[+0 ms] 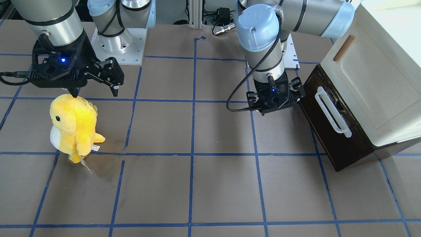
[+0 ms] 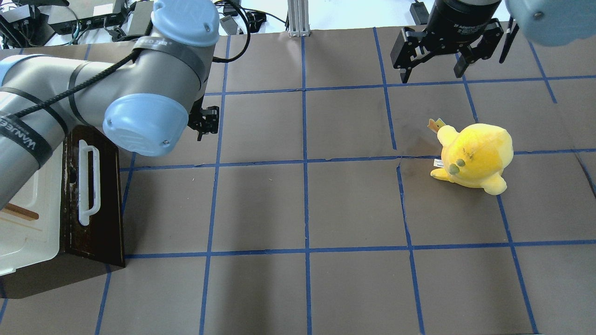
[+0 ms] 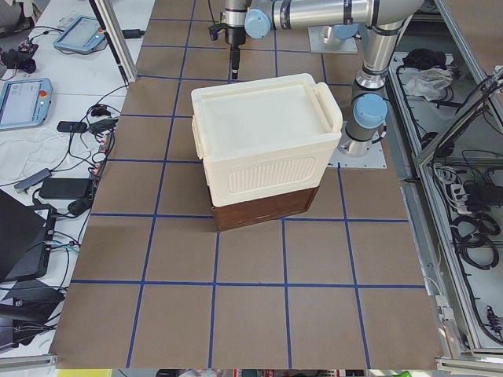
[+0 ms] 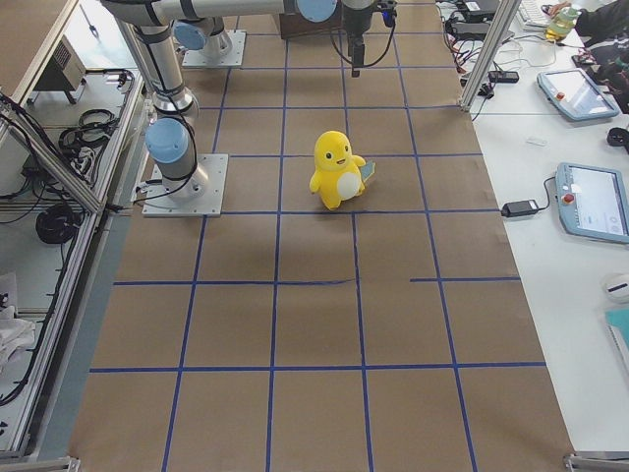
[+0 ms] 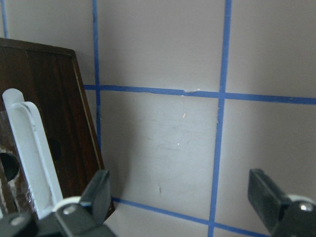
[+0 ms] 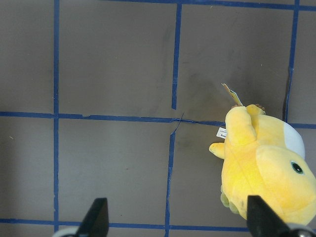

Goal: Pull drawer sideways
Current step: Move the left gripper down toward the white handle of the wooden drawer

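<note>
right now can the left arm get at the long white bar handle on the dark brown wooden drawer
Probably yes. The left gripper hangs open just beside the drawer front, with the white bar handle right next to it, and nothing lies between them.

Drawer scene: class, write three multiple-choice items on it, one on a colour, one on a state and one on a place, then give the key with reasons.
1. What colour is the drawer handle? A white. B black. C blue.
2. The left gripper is: A shut on the handle. B open and empty. C shut on the drawer's edge.
3. The yellow plush toy is: A inside the drawer. B in the left gripper. C on the table near the right gripper.
Key: 1 A, the bar shows white against dark wood. 2 B, its wrist view shows it spread wide over bare table. 3 C, it stands on the table beside that gripper.
</note>
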Controlling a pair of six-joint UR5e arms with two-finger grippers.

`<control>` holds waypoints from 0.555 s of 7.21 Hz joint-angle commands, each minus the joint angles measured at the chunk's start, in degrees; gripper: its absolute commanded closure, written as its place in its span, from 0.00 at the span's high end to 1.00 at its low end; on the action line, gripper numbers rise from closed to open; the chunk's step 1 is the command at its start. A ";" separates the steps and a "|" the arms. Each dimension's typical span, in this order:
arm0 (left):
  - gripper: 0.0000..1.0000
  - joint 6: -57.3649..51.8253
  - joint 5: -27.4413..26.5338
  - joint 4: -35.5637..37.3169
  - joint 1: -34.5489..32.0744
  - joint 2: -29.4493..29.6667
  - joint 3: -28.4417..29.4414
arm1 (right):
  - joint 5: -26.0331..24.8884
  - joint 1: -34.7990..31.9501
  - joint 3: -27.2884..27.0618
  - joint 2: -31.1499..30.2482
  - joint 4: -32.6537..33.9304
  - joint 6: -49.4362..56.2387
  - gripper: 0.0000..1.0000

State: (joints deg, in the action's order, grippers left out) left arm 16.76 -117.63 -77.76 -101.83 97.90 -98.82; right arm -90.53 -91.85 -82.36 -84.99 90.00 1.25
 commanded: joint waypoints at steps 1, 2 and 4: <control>1.00 3.80 -10.46 0.42 -0.21 2.46 -4.61 | 0.00 0.00 0.00 0.00 0.00 -0.02 1.00; 1.00 3.90 -12.61 0.42 -0.13 3.35 -7.15 | 0.00 0.00 0.00 0.00 0.00 -0.02 1.00; 1.00 5.82 -24.36 0.51 -0.04 5.98 -9.37 | 0.00 0.00 0.00 0.00 0.00 -0.02 1.00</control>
State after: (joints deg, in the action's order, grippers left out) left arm 21.21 -135.60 -77.29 -101.94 102.35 -106.71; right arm -90.53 -91.84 -82.35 -84.99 90.00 1.23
